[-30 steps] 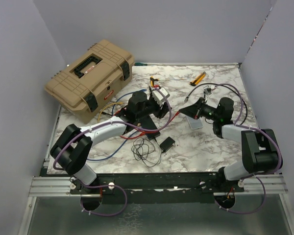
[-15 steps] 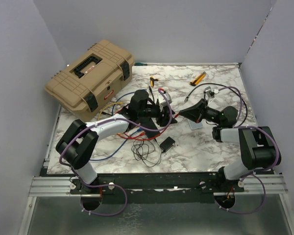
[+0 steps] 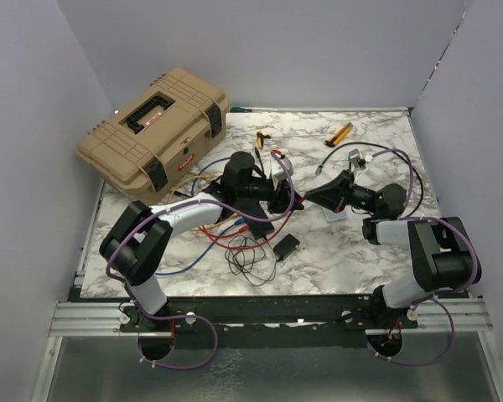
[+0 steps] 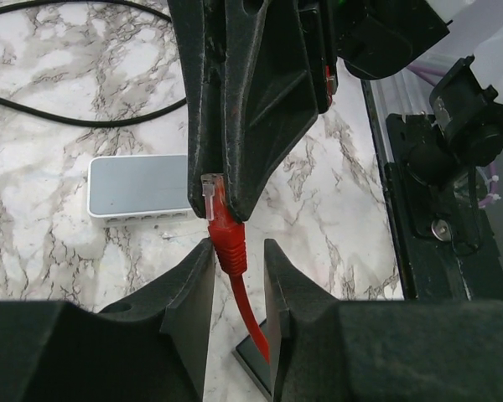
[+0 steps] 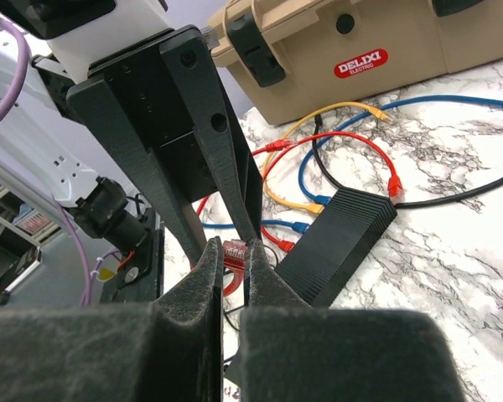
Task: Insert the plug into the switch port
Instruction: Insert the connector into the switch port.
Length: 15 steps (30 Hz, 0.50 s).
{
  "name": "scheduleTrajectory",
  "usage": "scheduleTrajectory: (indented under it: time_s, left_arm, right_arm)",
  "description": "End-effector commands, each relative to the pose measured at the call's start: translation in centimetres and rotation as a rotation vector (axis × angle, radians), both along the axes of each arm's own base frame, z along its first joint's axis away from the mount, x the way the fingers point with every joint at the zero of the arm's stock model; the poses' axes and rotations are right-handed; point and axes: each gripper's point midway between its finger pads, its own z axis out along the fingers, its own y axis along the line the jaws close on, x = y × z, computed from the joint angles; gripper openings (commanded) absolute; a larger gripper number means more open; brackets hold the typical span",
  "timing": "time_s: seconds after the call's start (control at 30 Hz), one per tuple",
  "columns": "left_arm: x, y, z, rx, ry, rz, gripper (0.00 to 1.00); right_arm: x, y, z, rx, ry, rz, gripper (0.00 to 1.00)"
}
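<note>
High above the table, my right gripper (image 5: 233, 248) pinches the red plug (image 4: 211, 194) tight and my left gripper (image 4: 238, 255) sits with fingers apart around it, so I should point it level at the switch port (image 4: 142, 213).

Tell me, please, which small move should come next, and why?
Probably close the left gripper on the boot of the red plug: its jaws stand loose around it, while the right gripper pinches the clear tip, which must be free to enter the switch port.
</note>
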Motion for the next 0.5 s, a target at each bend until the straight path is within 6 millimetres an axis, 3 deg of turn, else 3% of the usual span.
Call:
scheduleTrajectory:
  time_s: [0.0,0.13,0.47]
  left_arm:
    - [-0.5,-0.3,1.1,-0.048,-0.001,-0.056,0.28]
    - [-0.6,-0.1,1.5,-0.068,0.014,-0.065,0.27]
    - [-2.1,0.1,1.8,-0.092,0.065,-0.173,0.36]
  right_arm:
    - [-1.0,0.2,0.9,-0.004,-0.094,0.022,0.01]
    - [-1.2,0.2,1.0,-0.001,-0.104,0.026,0.01]
    - [-2.3,0.4,1.7,0.024,-0.150,0.072,0.01]
